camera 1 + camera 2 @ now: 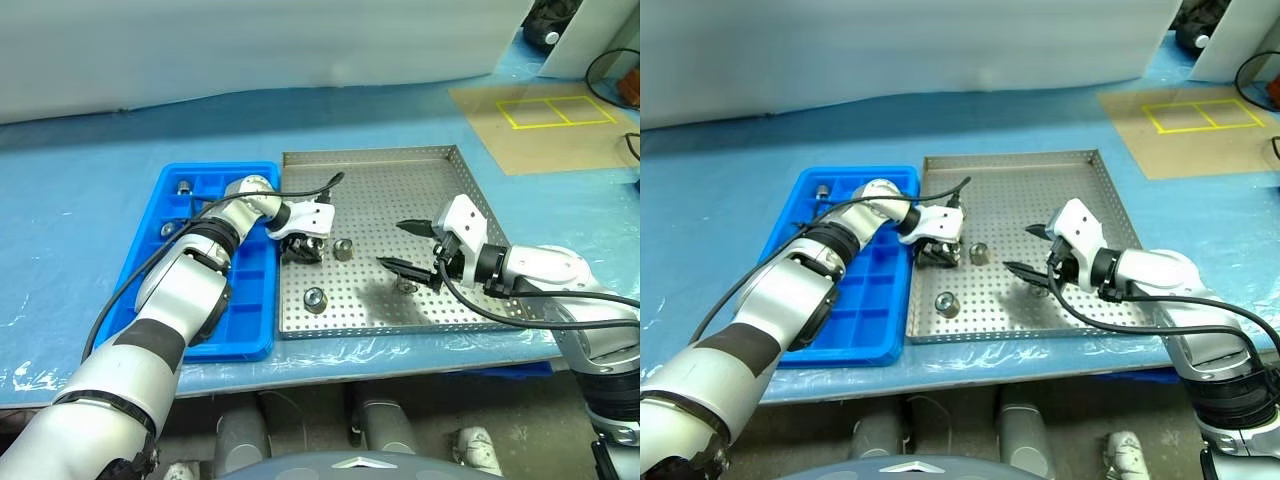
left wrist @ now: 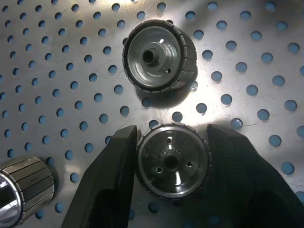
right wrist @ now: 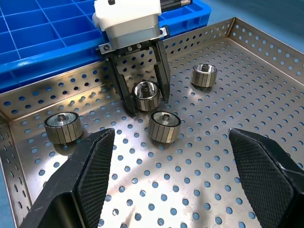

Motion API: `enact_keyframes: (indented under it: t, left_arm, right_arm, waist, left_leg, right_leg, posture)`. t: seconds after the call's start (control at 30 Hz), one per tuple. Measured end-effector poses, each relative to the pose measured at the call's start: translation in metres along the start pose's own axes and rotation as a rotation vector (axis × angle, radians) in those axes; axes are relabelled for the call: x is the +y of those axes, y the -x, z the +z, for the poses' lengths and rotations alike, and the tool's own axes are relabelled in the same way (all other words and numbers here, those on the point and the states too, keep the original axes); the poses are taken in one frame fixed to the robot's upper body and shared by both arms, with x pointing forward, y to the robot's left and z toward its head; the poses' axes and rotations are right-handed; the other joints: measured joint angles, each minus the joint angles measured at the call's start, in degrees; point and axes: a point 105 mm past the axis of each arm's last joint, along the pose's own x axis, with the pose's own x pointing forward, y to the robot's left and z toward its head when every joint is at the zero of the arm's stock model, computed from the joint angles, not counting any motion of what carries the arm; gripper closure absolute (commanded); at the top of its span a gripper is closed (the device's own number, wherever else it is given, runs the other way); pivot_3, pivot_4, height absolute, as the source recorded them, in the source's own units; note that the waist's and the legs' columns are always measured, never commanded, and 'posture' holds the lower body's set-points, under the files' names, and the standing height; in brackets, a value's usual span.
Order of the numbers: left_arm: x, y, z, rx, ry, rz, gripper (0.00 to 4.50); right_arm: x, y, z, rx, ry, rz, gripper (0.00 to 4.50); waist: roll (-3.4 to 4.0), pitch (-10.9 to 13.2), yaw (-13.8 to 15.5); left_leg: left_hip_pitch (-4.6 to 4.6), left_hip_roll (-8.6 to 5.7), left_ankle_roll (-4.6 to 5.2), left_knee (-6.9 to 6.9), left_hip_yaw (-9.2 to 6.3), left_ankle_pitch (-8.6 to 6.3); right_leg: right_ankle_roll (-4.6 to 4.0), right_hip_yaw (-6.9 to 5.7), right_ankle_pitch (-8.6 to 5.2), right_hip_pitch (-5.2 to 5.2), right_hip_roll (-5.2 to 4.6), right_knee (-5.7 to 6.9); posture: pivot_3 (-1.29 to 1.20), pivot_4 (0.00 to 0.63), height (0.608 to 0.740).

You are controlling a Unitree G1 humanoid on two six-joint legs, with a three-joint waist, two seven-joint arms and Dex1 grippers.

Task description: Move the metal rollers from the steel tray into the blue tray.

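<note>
In the left eye view the steel tray (image 1: 440, 165) sits mid-frame on the blue-covered counter (image 1: 80, 200) with the blue tray (image 1: 250, 335) touching its left edge, a sensible layout since each transfer is a short sideways carry. The left pincer (image 1: 302, 244) reaches from the left over the blue tray into the steel tray's left part, while the right pincer (image 1: 412, 247) hovers right of centre, jaws spread wide and empty. One of the metal rollers (image 1: 343, 248) stands just right of the left pincer, another (image 1: 315, 298) lies lower, toward the near rim, and at least one roller (image 1: 184, 186) already sits in an upper-left compartment of the blue tray. The right eye view shows the same arrangement. In the left wrist view the black fingers (image 2: 111, 185) press on both sides of a gripped roller (image 2: 172, 161) (it still rests on the perforated floor, so the lift is not yet done); a second stands just beyond it at upper centre, a third at lower left. In the right wrist view the left pincer clamps that roller at centre, with three loose ones around it; the right pincer's own fingers stand far apart, holding nothing.
</note>
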Motion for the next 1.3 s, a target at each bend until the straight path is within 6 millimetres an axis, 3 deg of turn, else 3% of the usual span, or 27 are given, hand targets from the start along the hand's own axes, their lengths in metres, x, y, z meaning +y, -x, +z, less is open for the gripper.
enact_keyframes:
  t: [0.03, 0.3, 0.43, 0.5, 0.57, 0.7, 0.83, 0.97, 1.17, 1.3]
  left_arm:
    - [0.000, 0.000, 0.000, -0.006, 0.003, -0.003, 2.80]
    - [0.009, 0.010, 0.009, -0.116, 0.055, 0.070, 2.80]
    - [0.018, 0.029, 0.033, -0.310, 0.083, 0.088, 2.80]
    - [0.015, 0.047, 0.039, -0.410, 0.079, 0.087, 2.80]
    - [0.006, 0.062, 0.029, -0.433, 0.089, 0.089, 2.80]
    - [-0.030, 0.081, -0.011, -0.366, 0.176, 0.099, 2.80]
    - [-0.051, 0.091, -0.017, -0.350, 0.208, 0.131, 2.80]
    - [-0.069, 0.118, -0.041, -0.271, 0.323, 0.271, 2.80]
    - [-0.058, 0.156, -0.033, -0.300, 0.353, 0.510, 2.80]
    - [-0.081, 0.156, -0.040, -0.287, 0.415, 0.540, 2.80]
  right_arm:
    - [0.000, 0.000, 0.000, 0.001, 0.000, -0.001, 0.54]
    - [-0.003, -0.002, 0.000, -0.002, -0.006, -0.005, 0.54]
    - [-0.004, -0.004, 0.006, -0.019, 0.004, 0.010, 0.54]
    - [-0.002, -0.008, 0.010, -0.036, 0.001, 0.048, 0.54]
    - [-0.004, -0.011, 0.012, -0.038, -0.001, 0.069, 0.54]
    - [-0.008, -0.020, 0.017, -0.053, 0.011, 0.124, 0.54]
    - [-0.006, -0.033, 0.027, -0.077, 0.041, 0.205, 0.54]
    - [-0.005, -0.049, 0.034, -0.095, 0.057, 0.298, 0.54]
    - [0.001, -0.076, 0.049, -0.130, 0.122, 0.424, 0.54]
    - [0.002, -0.086, 0.051, -0.131, 0.146, 0.471, 0.54]
  waist:
    - [0.00, 0.0, 0.0]
    - [-0.01, 0.0, 0.1]
    - [-0.05, 0.0, 0.3]
    - [-0.05, 0.0, 0.0]
    - [-0.04, 0.0, -0.2]
    - [0.00, 0.1, 0.3]
    - [-0.07, 0.1, 1.6]
    - [-0.05, 0.1, 2.3]
    - [-0.03, 0.1, 5.1]
    - [-0.04, 0.1, 6.1]
  left_leg:
    - [-0.03, 0.00, 0.00, -0.01, 0.00, 0.00]
    - [-0.20, 0.00, 0.01, -0.09, 0.00, -0.01]
    - [-0.20, -0.02, 0.02, -0.09, 0.00, -0.02]
    - [-0.07, 0.02, 0.01, -0.14, 0.07, -0.01]
    - [0.00, 0.11, -0.06, -0.24, 0.09, 0.02]
    - [0.00, 0.13, -0.16, -0.44, 0.09, 0.09]
    - [0.00, 0.14, -0.16, -0.45, 0.10, 0.08]
    - [0.06, 0.19, -0.43, -0.78, 0.08, 0.25]
    - [0.00, 0.16, -0.44, -0.79, 0.06, 0.25]
    - [-0.06, 0.19, -0.42, -0.90, 0.06, 0.24]
  right_leg:
    - [-0.07, -0.01, 0.04, -0.03, 0.00, 0.00]
    - [-0.20, -0.02, 0.12, -0.17, 0.01, -0.05]
    - [-0.21, -0.03, 0.12, -0.16, -0.06, -0.05]
    - [-0.21, 0.03, 0.12, -0.18, -0.04, -0.02]
    - [-0.22, 0.02, 0.12, -0.22, 0.04, 0.04]
    - [-0.25, -0.04, 0.11, -0.26, 0.05, 0.05]
    - [-0.27, -0.08, 0.10, -0.27, 0.01, 0.07]
    - [-0.36, -0.20, 0.05, -0.38, 0.04, 0.17]
    - [-0.40, -0.24, 0.03, -0.38, -0.01, 0.16]
    - [-0.48, -0.36, -0.08, -0.44, -0.01, 0.14]
  posture:
    - [-0.47, 0.150, 0.740]
    - [-0.44, 0.150, 0.740]
    - [-0.38, 0.150, 0.740]
    - [-0.35, 0.150, 0.740]
    - [-0.31, 0.150, 0.740]
    - [-0.22, 0.150, 0.740]
    - [-0.10, 0.150, 0.740]
    - [0.00, 0.150, 0.740]
    - [0.12, 0.150, 0.740]
    - [0.16, 0.150, 0.740]
